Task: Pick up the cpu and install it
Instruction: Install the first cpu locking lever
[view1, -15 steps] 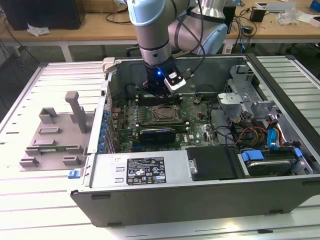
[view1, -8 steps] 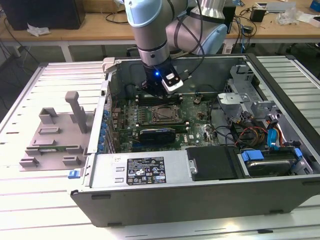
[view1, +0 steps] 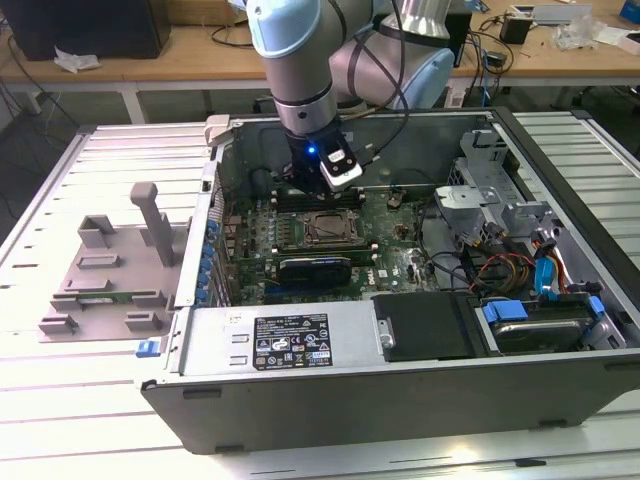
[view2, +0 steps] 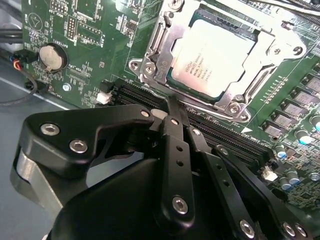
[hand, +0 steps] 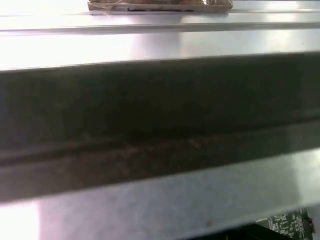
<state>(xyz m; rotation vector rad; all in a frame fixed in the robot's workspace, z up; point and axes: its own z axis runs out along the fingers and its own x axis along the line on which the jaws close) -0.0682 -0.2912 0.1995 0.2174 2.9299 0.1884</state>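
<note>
The cpu (view2: 212, 60) lies flat in its socket frame (view2: 225, 102) on the green board (view2: 90, 30), with the metal frame close around all its edges. In the exterior view the cpu (view1: 330, 228) sits deep inside the open computer case (view1: 400, 400), with tall case walls all around. The gripper (view2: 172, 107) is just beside the frame, near one edge of the cpu and not touching it. Its jaws are pressed together and hold nothing. The grey fixture plate (view1: 100, 285) rests outside the case, on the exterior view's left.
</note>
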